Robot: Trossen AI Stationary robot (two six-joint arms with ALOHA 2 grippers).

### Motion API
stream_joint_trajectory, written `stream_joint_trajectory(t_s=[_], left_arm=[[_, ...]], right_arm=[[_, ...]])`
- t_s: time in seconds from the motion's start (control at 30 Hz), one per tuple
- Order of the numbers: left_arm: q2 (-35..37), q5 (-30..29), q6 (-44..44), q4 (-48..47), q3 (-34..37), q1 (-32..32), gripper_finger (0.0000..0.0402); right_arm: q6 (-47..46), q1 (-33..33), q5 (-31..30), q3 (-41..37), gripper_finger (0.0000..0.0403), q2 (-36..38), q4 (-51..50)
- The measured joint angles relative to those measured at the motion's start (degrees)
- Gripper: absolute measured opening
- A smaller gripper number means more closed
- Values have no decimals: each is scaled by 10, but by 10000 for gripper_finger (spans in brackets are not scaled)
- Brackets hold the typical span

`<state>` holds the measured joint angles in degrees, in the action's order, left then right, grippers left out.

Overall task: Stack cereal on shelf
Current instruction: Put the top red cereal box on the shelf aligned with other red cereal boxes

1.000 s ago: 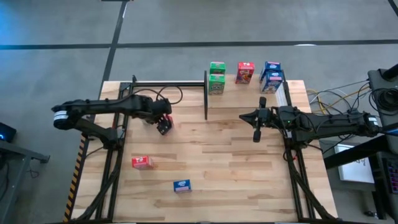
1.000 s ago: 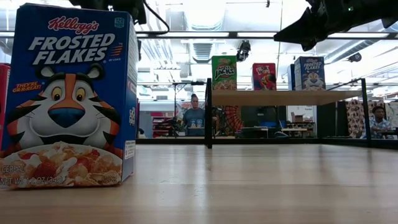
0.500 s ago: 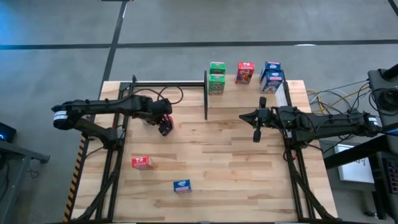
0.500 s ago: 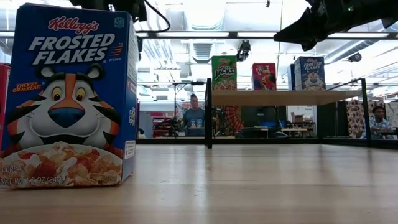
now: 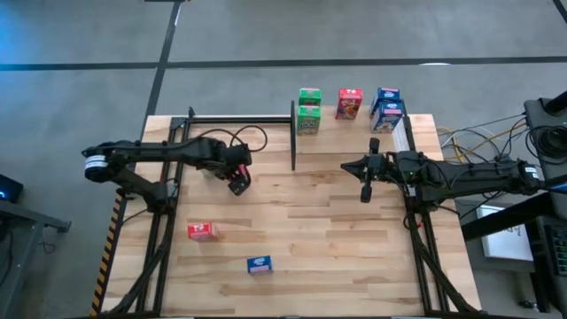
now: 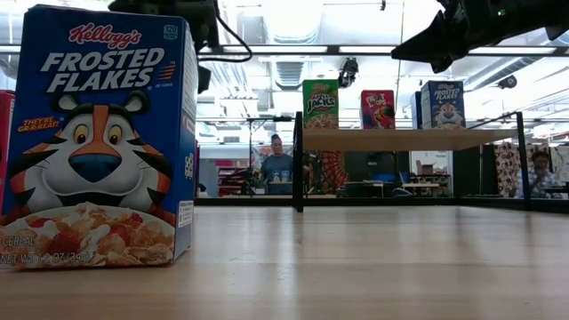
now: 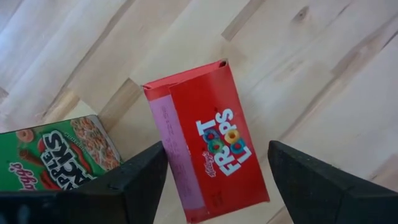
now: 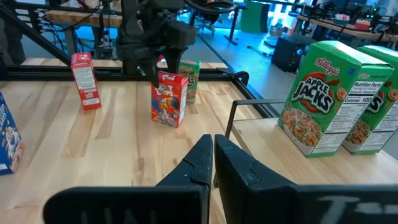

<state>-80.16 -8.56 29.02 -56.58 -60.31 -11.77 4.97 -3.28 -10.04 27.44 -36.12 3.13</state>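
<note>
Five small cereal boxes (image 5: 347, 105) on the light-wood shelf (image 6: 404, 139), more left.
Your spread-fingered left gripper (image 5: 236, 180) straddles a red carton (image 7: 208, 158); right gripper (image 5: 365, 190) pinched empty.

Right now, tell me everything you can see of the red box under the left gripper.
The red box is a small cardboard Froot Loops carton with a toucan on its front and a pink printed side panel. It stands upright on the table, closed, beside a green box. The open left gripper straddles it from above.
</note>
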Motion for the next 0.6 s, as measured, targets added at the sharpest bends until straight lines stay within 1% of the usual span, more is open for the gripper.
stream_joint_trajectory(t_s=[0.43,0.6], left_arm=[[-2,0,-2,0,0,0,187],[-2,1,-2,0,0,0,169]], right_arm=[[1,0,0,0,9,0,0],[1,0,0,0,9,0,0]])
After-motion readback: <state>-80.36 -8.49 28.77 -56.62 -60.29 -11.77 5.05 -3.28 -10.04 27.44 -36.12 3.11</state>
